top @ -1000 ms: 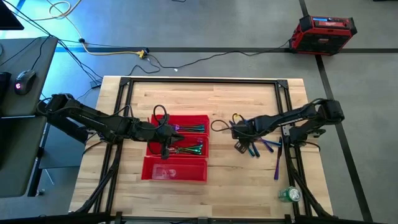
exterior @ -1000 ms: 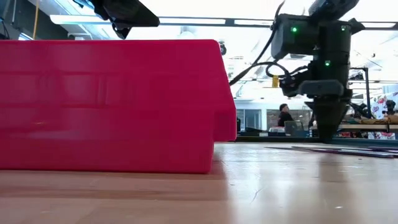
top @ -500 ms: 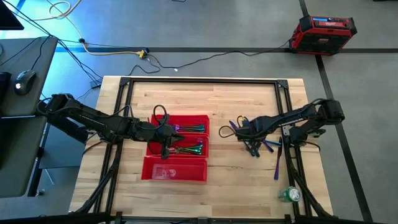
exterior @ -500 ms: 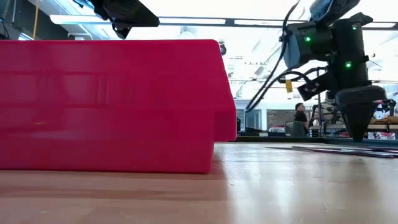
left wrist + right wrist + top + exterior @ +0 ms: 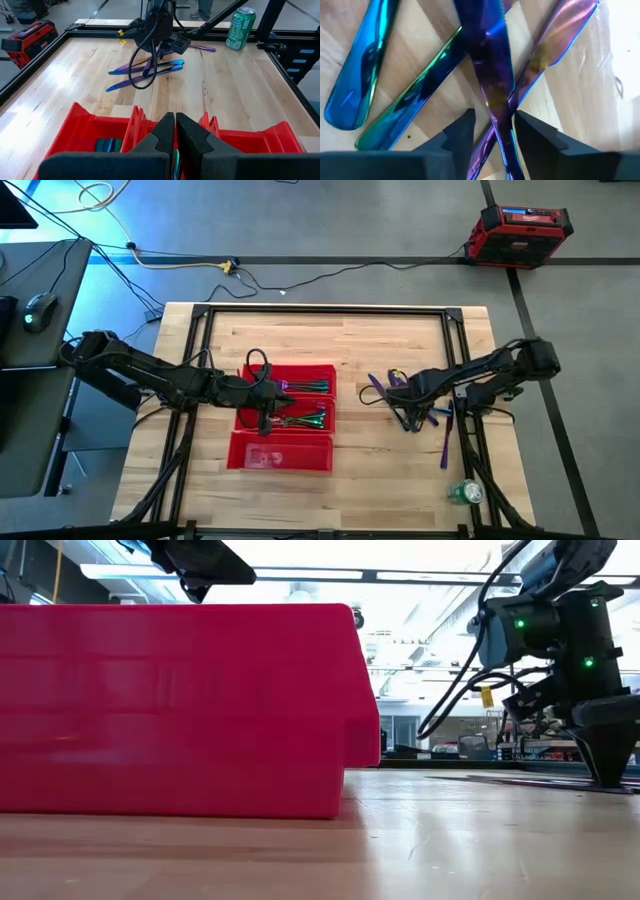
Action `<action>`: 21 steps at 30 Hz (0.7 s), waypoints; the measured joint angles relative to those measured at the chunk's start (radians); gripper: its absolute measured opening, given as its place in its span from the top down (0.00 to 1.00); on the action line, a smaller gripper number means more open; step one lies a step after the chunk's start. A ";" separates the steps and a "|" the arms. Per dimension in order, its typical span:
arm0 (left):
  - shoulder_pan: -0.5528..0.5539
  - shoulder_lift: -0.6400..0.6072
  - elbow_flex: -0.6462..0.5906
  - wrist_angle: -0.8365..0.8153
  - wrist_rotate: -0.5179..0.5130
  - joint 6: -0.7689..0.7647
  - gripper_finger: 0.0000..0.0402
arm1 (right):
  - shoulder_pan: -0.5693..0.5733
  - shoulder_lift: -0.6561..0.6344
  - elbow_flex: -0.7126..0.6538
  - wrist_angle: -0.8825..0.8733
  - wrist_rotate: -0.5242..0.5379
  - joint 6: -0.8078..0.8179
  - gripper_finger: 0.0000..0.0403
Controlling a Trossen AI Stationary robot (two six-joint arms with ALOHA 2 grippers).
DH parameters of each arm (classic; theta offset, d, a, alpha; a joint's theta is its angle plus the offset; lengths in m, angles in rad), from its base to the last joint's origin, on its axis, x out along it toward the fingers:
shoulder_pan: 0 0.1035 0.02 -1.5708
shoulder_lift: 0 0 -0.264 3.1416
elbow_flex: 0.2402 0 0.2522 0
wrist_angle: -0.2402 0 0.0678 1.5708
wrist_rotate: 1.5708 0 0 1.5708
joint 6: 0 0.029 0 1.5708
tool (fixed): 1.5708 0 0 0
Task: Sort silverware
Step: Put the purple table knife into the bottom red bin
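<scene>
The right gripper [image 5: 490, 132] stands open astride a purple piece of loose silverware [image 5: 425, 415], seemingly not yet gripping. The left gripper [image 5: 175, 132], closed, hovers over the tray [image 5: 300, 453] holding sorted pieces.

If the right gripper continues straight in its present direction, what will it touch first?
Most likely the purple cutlery piece lying between the right gripper fingers, crossed over another in the loose silverware pile; depth is uncertain.
</scene>
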 joint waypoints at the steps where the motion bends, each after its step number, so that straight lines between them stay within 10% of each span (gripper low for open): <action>1: 0.000 0.000 0.000 0.000 0.000 0.000 1.00 | -0.002 0.000 0.000 0.003 -0.001 -0.005 0.73; 6: 0.000 0.000 0.000 -0.001 0.000 -0.001 1.00 | -0.022 0.005 0.010 0.002 -0.021 0.003 0.94; 21: 0.000 0.000 0.000 -0.016 0.004 -0.009 1.00 | -0.023 -0.142 0.148 -0.141 0.082 0.064 0.96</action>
